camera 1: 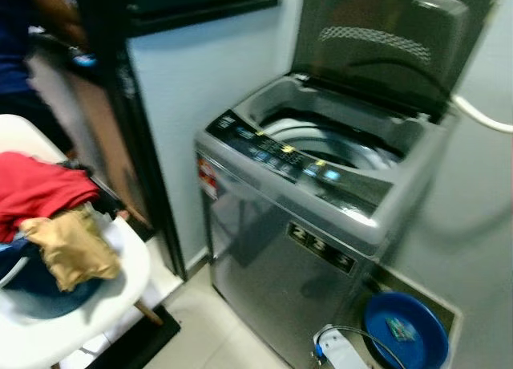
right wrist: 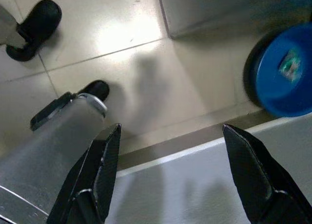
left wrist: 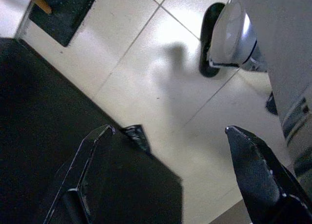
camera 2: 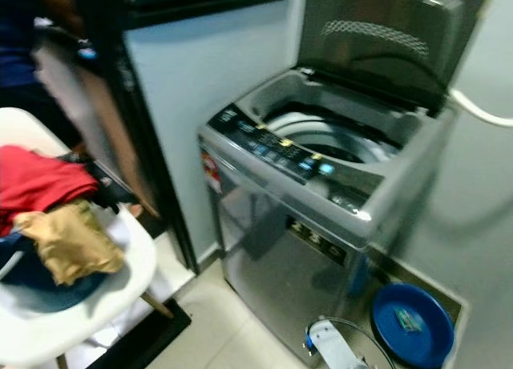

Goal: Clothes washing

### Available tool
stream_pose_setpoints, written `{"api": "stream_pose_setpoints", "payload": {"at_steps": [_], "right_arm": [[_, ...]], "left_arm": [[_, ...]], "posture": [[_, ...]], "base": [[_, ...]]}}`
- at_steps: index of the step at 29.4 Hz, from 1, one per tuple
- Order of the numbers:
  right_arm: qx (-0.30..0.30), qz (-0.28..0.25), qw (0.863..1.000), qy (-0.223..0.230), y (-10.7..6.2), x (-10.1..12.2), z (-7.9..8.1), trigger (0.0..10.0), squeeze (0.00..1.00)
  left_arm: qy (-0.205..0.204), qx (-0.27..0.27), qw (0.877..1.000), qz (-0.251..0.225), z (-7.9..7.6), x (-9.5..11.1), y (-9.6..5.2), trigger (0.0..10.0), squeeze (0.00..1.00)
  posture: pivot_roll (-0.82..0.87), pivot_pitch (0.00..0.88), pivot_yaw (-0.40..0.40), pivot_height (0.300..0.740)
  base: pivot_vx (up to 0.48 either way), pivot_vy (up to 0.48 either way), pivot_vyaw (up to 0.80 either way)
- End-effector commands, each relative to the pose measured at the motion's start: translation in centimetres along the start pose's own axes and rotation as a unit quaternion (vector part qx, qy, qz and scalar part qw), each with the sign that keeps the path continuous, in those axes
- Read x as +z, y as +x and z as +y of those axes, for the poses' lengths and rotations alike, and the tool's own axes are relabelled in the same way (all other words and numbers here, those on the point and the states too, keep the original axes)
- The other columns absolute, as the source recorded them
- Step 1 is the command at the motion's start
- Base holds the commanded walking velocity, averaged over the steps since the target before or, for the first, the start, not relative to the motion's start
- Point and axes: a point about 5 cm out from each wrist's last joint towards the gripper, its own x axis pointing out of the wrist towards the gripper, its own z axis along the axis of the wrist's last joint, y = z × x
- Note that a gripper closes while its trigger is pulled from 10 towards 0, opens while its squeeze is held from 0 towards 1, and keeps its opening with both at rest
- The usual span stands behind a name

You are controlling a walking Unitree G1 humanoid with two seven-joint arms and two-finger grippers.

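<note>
Pale floor tiles (left wrist: 146, 63) are lying below both pairs of jaws, catching a soft glare. A light blue wall (camera 1: 200, 80) is rising behind, with a dark door frame (camera 1: 140, 144) running down it. A black mat (left wrist: 63, 14) is lying on the tiles beyond the left jaws. A white chair (camera 1: 120, 289) is standing at the left.

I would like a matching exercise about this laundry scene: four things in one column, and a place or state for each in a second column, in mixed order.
Things:
1. grey top-loading washing machine's lid
2. round blue plastic basin
3. crumpled red garment
4. crumpled tan cloth

Places or states:
A. on the floor beside the washing machine
B. raised open
C. at the front of the pile on the white chair
D. at the back of that pile

Pairs: 1-B, 2-A, 3-D, 4-C
</note>
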Motion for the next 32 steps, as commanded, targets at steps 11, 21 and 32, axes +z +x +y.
{"api": "stream_pose_setpoints", "payload": {"at_steps": [11, 21, 32], "right_arm": [[-0.009, -0.009, 1.000, -0.009, 0.1, 0.7, 0.0, 10.0, 0.00], [-0.024, -0.018, 0.999, -0.017, 0.0, 1.4, -0.7, 10.0, 0.00], [-0.018, -0.030, 0.999, -0.019, 0.0, 2.2, -0.4, 10.0, 0.00]], "left_arm": [[0.003, -0.006, 1.000, -0.011, -0.2, 0.6, 0.1, 10.0, 0.00], [0.001, -0.006, 1.000, -0.016, -0.4, 0.9, 0.2, 10.0, 0.00], [-0.003, -0.008, 1.000, -0.024, -0.7, 1.3, 0.2, 10.0, 0.00]], "posture": [[0.19, 0.000, -0.080, 0.740], [0.20, 0.000, -0.090, 0.740], [0.20, 0.000, -0.087, 0.740]], "base": [[0.000, 0.000, 0.77], [0.000, 0.000, 0.77], [0.000, 0.000, 0.77]]}}
